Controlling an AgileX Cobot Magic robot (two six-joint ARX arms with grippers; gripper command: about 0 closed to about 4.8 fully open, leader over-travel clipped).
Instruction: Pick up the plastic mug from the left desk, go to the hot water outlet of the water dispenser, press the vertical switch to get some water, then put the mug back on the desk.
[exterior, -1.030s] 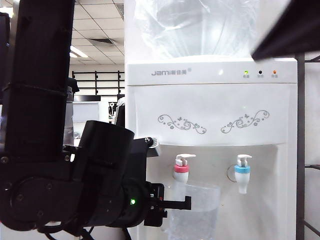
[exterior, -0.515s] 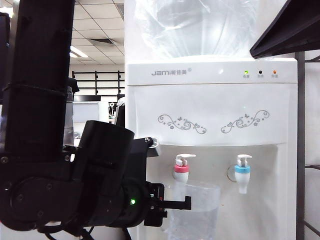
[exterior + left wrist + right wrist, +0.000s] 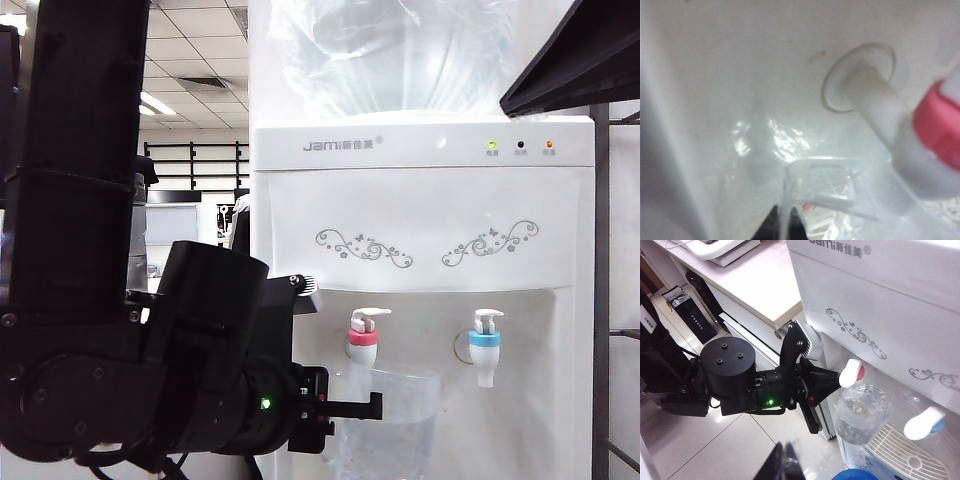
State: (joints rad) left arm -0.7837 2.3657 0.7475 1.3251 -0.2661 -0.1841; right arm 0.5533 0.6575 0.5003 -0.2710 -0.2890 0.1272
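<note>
my left pincer (image 3: 375,405) is clamped tight on the handle of the plastic mug (image 3: 390,420), holding it upright by the loop so the open mouth sits right under the hot water tap (image 3: 363,338), the one with the pink-red collar. from my left wrist that collar (image 3: 937,130) looms just above the mug handle (image 3: 822,182), so the nozzle looks lined up over the rim and water should drop straight in. the mug sits inside the alcove of the water dispenser (image 3: 420,210), well clear of the blue tap (image 3: 485,345), which i leave alone. i can't tell from here whether any water is in the mug yet.

my right pincer (image 3: 785,467) hangs up and off to the side, closed and holding nothing, looking down on the left arm, the mug (image 3: 860,412) and the white switch (image 3: 852,371) on the hot tap. i'd say it's kept shut so the fingertips make one firm point for pushing that switch. the worktop (image 3: 747,282) where the mug goes afterwards stands just beside the dispenser.
</note>
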